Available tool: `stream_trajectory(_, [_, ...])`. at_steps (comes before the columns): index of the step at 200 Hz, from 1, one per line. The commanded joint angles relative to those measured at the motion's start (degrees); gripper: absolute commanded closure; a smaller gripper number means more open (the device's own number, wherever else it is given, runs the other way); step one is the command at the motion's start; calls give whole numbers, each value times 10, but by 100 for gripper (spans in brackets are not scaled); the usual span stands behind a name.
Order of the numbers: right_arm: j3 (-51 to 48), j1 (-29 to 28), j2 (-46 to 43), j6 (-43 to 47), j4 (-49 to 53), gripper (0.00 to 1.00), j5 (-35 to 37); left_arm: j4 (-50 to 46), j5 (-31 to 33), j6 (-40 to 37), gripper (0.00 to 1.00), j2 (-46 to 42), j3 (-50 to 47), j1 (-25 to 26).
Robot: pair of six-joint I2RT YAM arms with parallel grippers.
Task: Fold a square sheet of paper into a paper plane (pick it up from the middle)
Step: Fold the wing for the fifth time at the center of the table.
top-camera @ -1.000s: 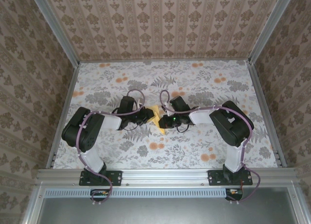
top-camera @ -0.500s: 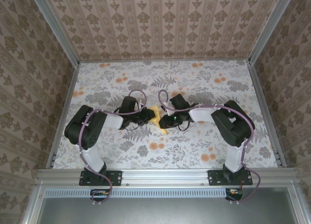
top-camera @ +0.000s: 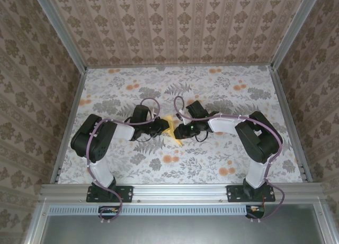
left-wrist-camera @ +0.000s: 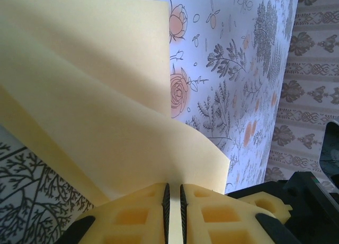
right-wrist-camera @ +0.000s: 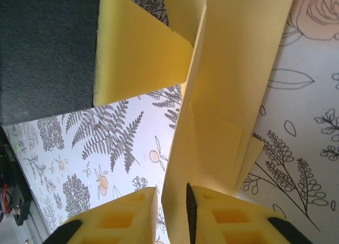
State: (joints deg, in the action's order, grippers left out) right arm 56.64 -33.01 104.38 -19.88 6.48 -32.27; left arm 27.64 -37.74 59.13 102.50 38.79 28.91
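Top view: yellow paper sheet (top-camera: pixel 171 128) is mostly hidden under the 2 wrists. Only a small yellow patch shows btwn them, over the ctr of the table (top-camera: pixel 222 90). Fold shape + fingertips can't be read from there, nor whether the sheet touches the table.

Left wrist view: sheet is cut off by the top + left edges, so its outline is incomplete. 2 layers show, one flap over the other.

Right wrist view: sheet runs off the top, w/ creases and a small folded corner. Top left is a dark blurred block (right-wrist-camera: pixel 47 48) w/ a yellow wedge (right-wrist-camera: pixel 135 59) on its edge; can't ID either.

Count: 1 sheet, 2 arms, 2 sets of fingers, purple cables (top-camera: pixel 150 101) looping over each wrist.

Left arm (top-camera: pixel 98 141) + right arm (top-camera: pixel 257 138): elbows out to the sides, forearms swung inward, wrists low and facing each other nearly head-on at table ctr.

Left fingers (left-wrist-camera: pixel 153 201): nearly closed, just a thin slit, w/ the sheet's edge pinched in it.

Right fingers (right-wrist-camera: pixel 206 201): partly apart. Sheet passes thru the gap and lies against one pad. A sliver of table shows btwn the sheet and the other finger, so no clamp.
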Motion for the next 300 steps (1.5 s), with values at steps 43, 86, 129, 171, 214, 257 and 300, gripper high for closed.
stream_trajectory(43, [2,1,22,1,14,83,-21,-14,-2,-7,83,6,11,4])
stream_trajectory(86, [4,1,38,1,14,86,-23,-14,-2,-7,83,2,7,4])
stream_trajectory(129, [5,2,44,0,11,88,-24,-14,-2,-6,83,-3,4,4])
stream_trajectory(171, [10,2,57,-1,16,90,-34,1,-9,-9,82,-21,-8,4])
stream_trajectory(214, [25,6,72,-13,26,91,-46,29,-16,-22,81,-51,-31,12])
stream_trajectory(257, [33,8,79,-16,36,91,-54,17,-8,-37,81,-46,-25,30])
stream_trajectory(300, [36,10,83,-16,44,90,-54,8,4,-33,82,-21,-18,31])
